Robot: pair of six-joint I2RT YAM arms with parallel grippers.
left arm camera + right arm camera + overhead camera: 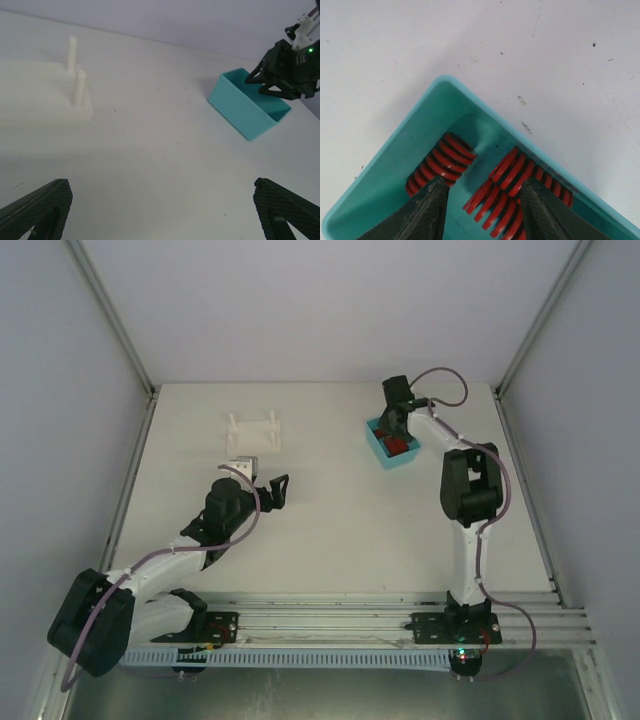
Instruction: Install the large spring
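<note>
Well, three red springs [442, 162] lie inside the one teal bin [385, 165]. The right hand [485, 185] is down in the bin, its two fingers half-spread astride the middle spring [502, 192], not yet pinching it. Well left of the bin, the left hand [160, 187] hovers spread wide over the worktop [165, 140], near one white fixture [45, 100] with four pegs [79, 87].

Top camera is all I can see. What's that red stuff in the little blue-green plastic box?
Observer: Those are red metal coil springs, at least two, lying in the teal plastic bin.
Operator: Is the right claw holding one?
Observer: Not firmly. The right gripper is down in the bin with its black fingers on either side of one spring, and a gap shows beside one finger.
Operator: What about the white thing?
Observer: It's a white base, and the upright pegs I can see are bare.
</note>
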